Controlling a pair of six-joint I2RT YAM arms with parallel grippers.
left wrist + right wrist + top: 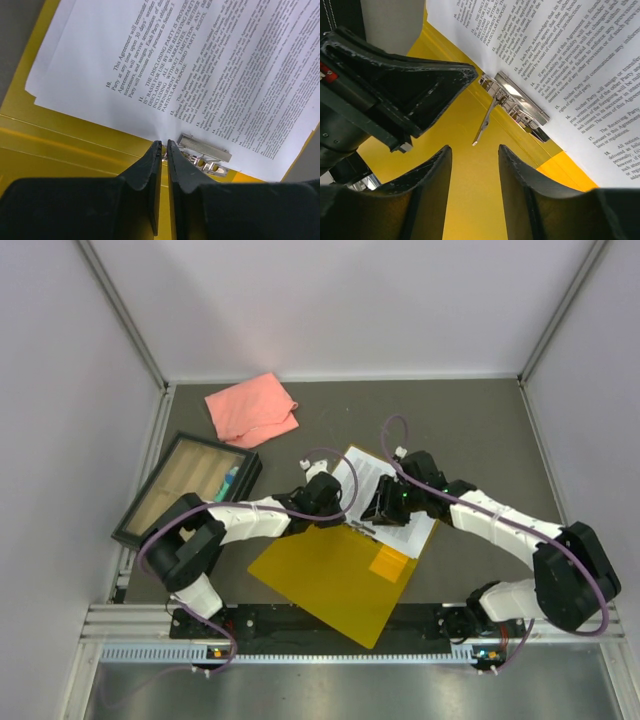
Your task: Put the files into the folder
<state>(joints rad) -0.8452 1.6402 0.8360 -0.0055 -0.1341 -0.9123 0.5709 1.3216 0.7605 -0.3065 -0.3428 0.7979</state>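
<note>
One open folder [335, 575] lay on the counter [480, 430], with at least two files [200, 65] on its far half, their edge at one clip [517, 102]. The left fingers [142, 172] were nearly clenched by the clip, with nothing seen between them. The right fingers [525, 185] stood released.

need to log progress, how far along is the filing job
Looks done: the white printed paper sheets lie inside the open yellow plastic folder, edge at its metal clip. In hand: left gripper and right gripper hover by the clip, holding nothing. Remaining: probably securing the clip, then closing the cover.
</note>
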